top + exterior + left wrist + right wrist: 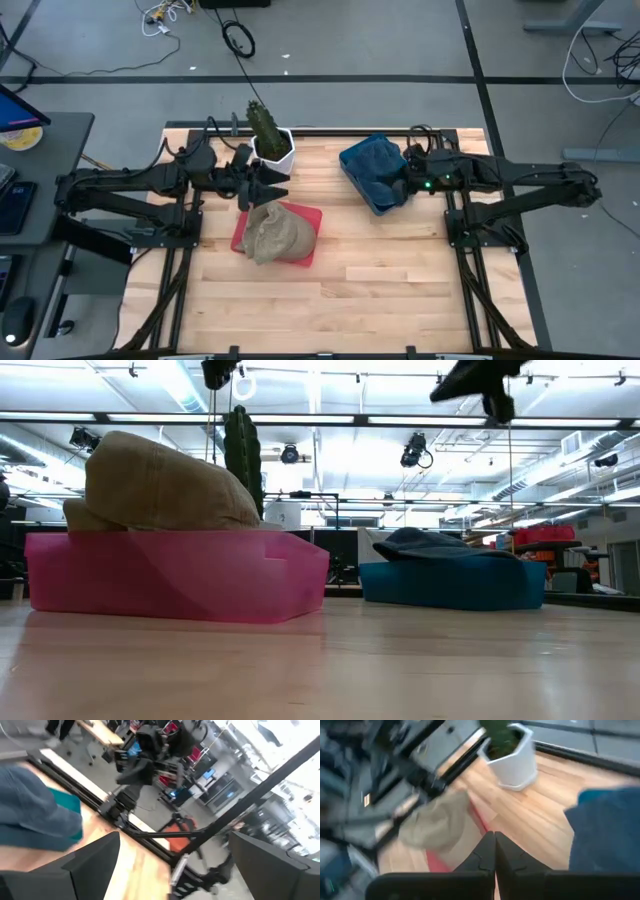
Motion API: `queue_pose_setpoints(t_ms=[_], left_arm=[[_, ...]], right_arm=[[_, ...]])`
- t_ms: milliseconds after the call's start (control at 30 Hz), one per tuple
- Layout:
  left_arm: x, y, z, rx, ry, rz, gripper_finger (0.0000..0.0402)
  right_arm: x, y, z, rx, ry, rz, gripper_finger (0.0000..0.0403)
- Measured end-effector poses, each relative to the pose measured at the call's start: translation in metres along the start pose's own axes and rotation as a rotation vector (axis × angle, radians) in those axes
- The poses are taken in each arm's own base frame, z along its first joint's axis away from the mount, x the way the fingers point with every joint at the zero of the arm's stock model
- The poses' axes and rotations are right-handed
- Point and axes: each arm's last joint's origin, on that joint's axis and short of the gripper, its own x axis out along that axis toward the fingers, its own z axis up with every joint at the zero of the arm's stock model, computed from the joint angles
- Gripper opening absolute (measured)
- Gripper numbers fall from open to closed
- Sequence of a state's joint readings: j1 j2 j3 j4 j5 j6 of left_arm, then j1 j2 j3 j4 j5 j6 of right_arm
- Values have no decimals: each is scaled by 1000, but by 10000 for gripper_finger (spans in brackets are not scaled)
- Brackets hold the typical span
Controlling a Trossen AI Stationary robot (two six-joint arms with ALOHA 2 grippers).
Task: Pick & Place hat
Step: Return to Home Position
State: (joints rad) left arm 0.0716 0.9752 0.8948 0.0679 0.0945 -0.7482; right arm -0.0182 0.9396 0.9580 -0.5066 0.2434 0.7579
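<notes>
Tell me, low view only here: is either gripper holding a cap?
Observer: No. The right wrist view shows the right gripper shut on nothing, with the blue cap lying off to one side.
Operator: Left one?
Observer: The left gripper is open, nothing between its fingers.
Operator: Where are they over the table?
Observer: In the high view, left is between the white plant pot and the red bin; right is at the right edge of the blue bin.

A potted cactus (265, 124) stands at the edge of the wooden table (400, 285), with cables (238, 40) lying on the floor (380, 35) beyond.
</notes>
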Motion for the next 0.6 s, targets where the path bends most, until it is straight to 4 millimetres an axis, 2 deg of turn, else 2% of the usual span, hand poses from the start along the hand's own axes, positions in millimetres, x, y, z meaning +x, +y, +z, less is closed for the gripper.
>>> queue_pose_setpoints(t_ms=[100, 233, 600], left_arm=[[0, -4, -3, 106, -15, 15, 370], [1, -11, -5, 272, -28, -27, 334], [0, -21, -8, 515, -53, -82, 172]], right_arm=[[-3, 13, 8, -168, 56, 27, 0], [-9, 27, 16, -271, 93, 58, 0], [-30, 51, 31, -393, 84, 275, 0]])
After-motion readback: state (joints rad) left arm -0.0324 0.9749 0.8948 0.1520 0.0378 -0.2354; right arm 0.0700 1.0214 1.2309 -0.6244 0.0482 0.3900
